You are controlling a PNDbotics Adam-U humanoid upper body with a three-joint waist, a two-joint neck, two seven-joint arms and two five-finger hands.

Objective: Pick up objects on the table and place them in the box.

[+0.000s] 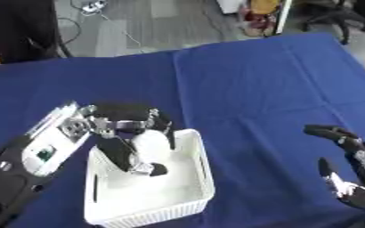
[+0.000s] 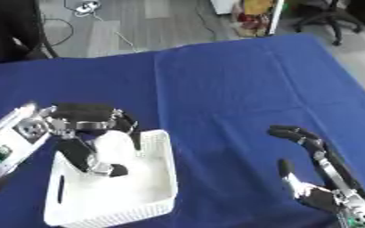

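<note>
We see the left hand [image 1: 131,133] over the far end of the white box [image 1: 197,196], fingers and thumb curled round a white rounded object [image 1: 151,144] that it holds just inside the box's rim. We judge the hand is that low so the object can be let go without bouncing out. The object looks above the box floor, though we cannot tell whether it touches it. The box sits on the blue table [image 1: 263,84] near the front left, right under the left arm's reach, which is likely why this arm does the carrying. The right hand [image 2: 318,178] rests idle at the lower right, fingers up and relaxed, only slightly bent, holding nothing, well apart from the box and out of the way. We spot no other loose object on the cloth. The next step, we judge, is opening the fingers to drop the object, then lifting clear of the rim.
</note>
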